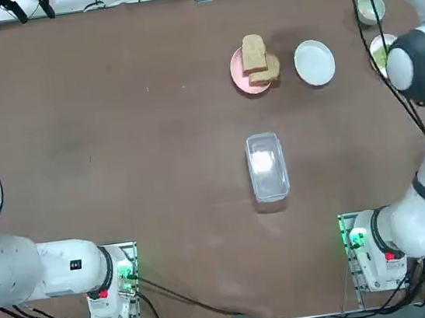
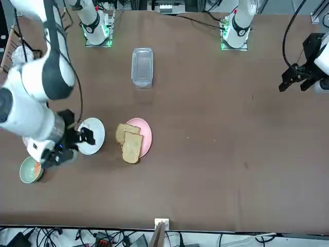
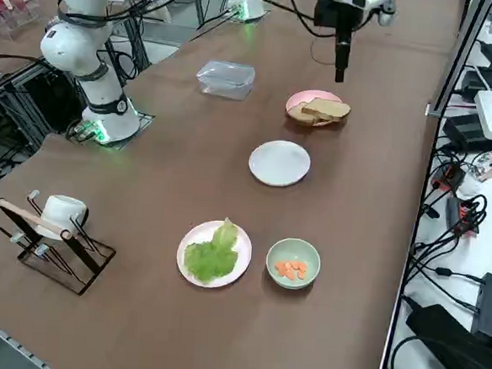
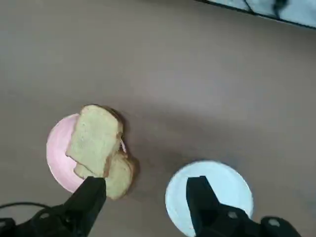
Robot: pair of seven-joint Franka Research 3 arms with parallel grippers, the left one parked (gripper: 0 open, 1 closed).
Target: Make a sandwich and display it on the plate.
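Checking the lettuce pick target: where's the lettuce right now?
In the right side view the lettuce lies on a white plate near the table's front edge, just left of the small green bowl and nearer the camera than the empty white plate.

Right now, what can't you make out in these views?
- Lettuce plate: top view, mostly under the right arm; front view, fully behind it.
- White plate: front view, one side covered by the open right gripper; wrist view, cut off by the edge.
- Bread: lower slice partly under the upper one, every view.
- Container: contents unclear through the lid.
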